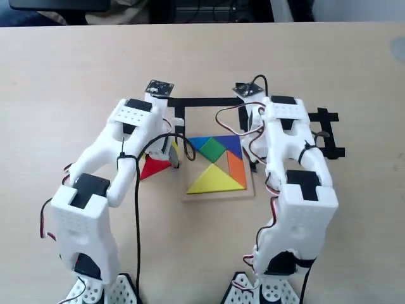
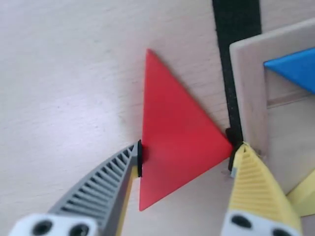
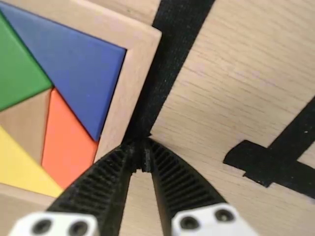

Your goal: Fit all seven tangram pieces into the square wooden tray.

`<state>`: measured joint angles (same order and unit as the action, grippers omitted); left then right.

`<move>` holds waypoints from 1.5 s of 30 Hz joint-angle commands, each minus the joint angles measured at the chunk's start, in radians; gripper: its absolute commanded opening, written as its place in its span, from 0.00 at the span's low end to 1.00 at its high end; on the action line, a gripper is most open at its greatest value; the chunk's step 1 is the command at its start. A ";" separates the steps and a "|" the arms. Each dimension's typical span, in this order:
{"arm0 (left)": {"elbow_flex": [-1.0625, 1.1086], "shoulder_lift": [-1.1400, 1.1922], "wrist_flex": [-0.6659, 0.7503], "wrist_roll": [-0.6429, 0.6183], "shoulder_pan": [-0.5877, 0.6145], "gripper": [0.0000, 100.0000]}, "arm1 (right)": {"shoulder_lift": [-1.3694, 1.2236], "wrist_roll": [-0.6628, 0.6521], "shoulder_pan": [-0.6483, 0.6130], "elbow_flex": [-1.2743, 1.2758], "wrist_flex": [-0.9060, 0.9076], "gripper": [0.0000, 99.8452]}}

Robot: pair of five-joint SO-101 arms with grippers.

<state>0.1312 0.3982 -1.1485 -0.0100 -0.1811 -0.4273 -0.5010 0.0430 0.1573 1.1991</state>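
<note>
Red triangular tangram piece (image 2: 172, 147) outside the square wooden tray (image 1: 218, 194)
It lies flat just beside the rim; other coloured pieces (image 1: 215, 179) sit inside.

Overhead, close wrist views; shared tray (image 1: 218, 195)

A pale wood-grain counter (image 1: 76, 69) carried lines of black tape (image 1: 202, 101), one running across it and another turning down at a right angle from its end. Well off to one side, shorter tape strips (image 1: 328, 132) crossed one another. Dark objects (image 1: 57, 5) stood beyond the counter's far edge.
</note>
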 commanded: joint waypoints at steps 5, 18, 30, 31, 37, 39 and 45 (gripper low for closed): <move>-0.031 -0.031 -0.031 -0.026 -0.028 0.31 | -0.002 -0.012 -0.020 0.007 0.014 0.01; -0.082 -0.023 -0.061 -0.160 -0.019 0.23 | -0.002 -0.012 -0.020 0.007 0.014 0.01; -0.039 -0.259 -0.098 -0.187 -0.012 0.30 | -0.002 -0.012 -0.020 0.007 0.014 0.01; -0.035 -0.293 -0.097 -0.190 -0.010 0.30 | -0.002 -0.012 -0.020 0.007 0.014 0.01; 0.033 -0.404 -0.043 -0.288 0.018 0.30 | -0.002 -0.012 -0.020 0.007 0.014 0.01; 0.045 -0.420 -0.041 -0.304 0.013 0.30 | -0.002 -0.012 -0.020 0.007 0.014 0.01; -0.016 -0.618 -0.135 -0.316 0.012 0.30 | -0.002 -0.012 -0.021 0.007 0.014 0.01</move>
<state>0.1818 -0.0760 -1.2329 -0.3138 -0.1734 -0.4273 -0.5010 0.0430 0.1573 1.1991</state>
